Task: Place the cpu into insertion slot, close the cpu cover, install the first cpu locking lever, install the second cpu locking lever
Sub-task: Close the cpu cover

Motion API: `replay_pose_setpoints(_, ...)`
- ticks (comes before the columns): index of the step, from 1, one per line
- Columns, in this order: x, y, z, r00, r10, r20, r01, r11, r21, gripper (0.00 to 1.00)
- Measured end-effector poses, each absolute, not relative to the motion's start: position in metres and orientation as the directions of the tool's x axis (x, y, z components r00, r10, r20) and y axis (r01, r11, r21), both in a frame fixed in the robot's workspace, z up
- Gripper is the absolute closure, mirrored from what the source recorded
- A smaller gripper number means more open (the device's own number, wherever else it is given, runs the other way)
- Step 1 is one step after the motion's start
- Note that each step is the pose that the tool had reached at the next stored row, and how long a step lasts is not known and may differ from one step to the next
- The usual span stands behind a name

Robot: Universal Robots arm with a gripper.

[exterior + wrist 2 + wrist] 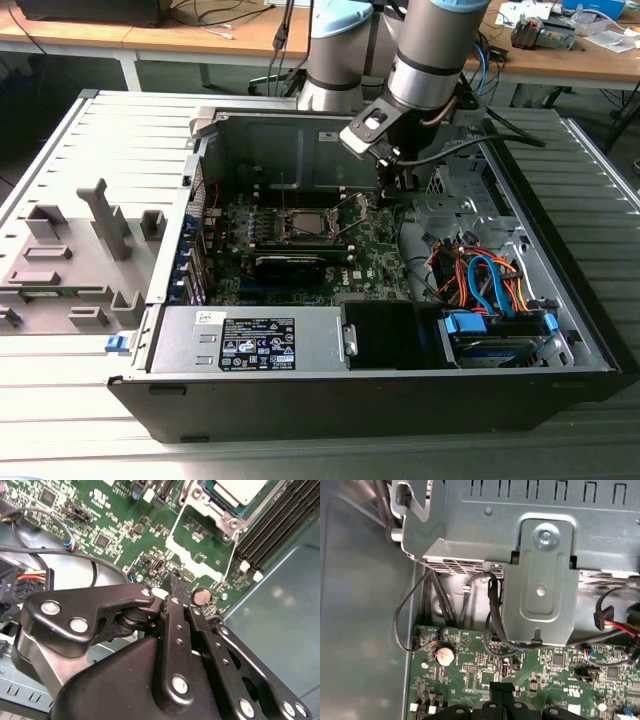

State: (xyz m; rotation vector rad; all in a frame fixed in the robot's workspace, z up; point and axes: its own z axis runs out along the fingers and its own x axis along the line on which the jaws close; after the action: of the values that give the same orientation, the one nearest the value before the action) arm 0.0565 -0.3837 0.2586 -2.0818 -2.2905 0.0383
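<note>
lying near closed pincer [174, 581]: insertion slot [304, 222]

Power supply [250, 340], coin battery [445, 655]

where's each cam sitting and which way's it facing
Exterior view: off the arm, looking down into the open computer case; arm and tool show.
Second wrist view: on the wrist, looking along the tool at the motherboard.
First wrist view: on the wrist, facing motherboard and drive bracket; tool shows.
Both wrist views share the coin battery.
</note>
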Motion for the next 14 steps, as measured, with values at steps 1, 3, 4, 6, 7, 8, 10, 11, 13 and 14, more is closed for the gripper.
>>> replay_pose_setpoints(1,0.057,-0.383,0.257,-0.095,0.995,0.018,0.994,0.096,-0.049,0.89)
replay_pose_setpoints(3,0.057,-0.383,0.255,-0.096,0.995,0.019,0.994,0.097,-0.049,0.89)
replay_pose_setpoints(4,0.057,-0.382,0.253,-0.096,0.995,0.021,0.994,0.097,-0.049,0.89)
replay_pose_setpoints(6,0.056,-0.382,0.248,-0.096,0.995,0.022,0.994,0.097,-0.049,0.89)
replay_pose_setpoints(7,0.056,-0.382,0.247,-0.096,0.995,0.022,0.994,0.097,-0.049,0.89)
replay_pose_setpoints(8,0.056,-0.382,0.247,-0.096,0.995,0.022,0.994,0.097,-0.049,0.89)
replay_pose_setpoints(10,0.053,-0.382,0.246,-0.096,0.995,0.022,0.994,0.097,-0.049,0.89)
replay_pose_setpoints(11,0.052,-0.382,0.246,-0.096,0.995,0.023,0.994,0.097,-0.049,0.89)
replay_pose_setpoints(13,0.049,-0.382,0.246,-0.096,0.995,0.022,0.994,0.097,-0.049,0.89)
replay_pose_setpoints(14,0.048,-0.382,0.246,-0.096,0.995,0.022,0.994,0.097,-0.049,0.89)
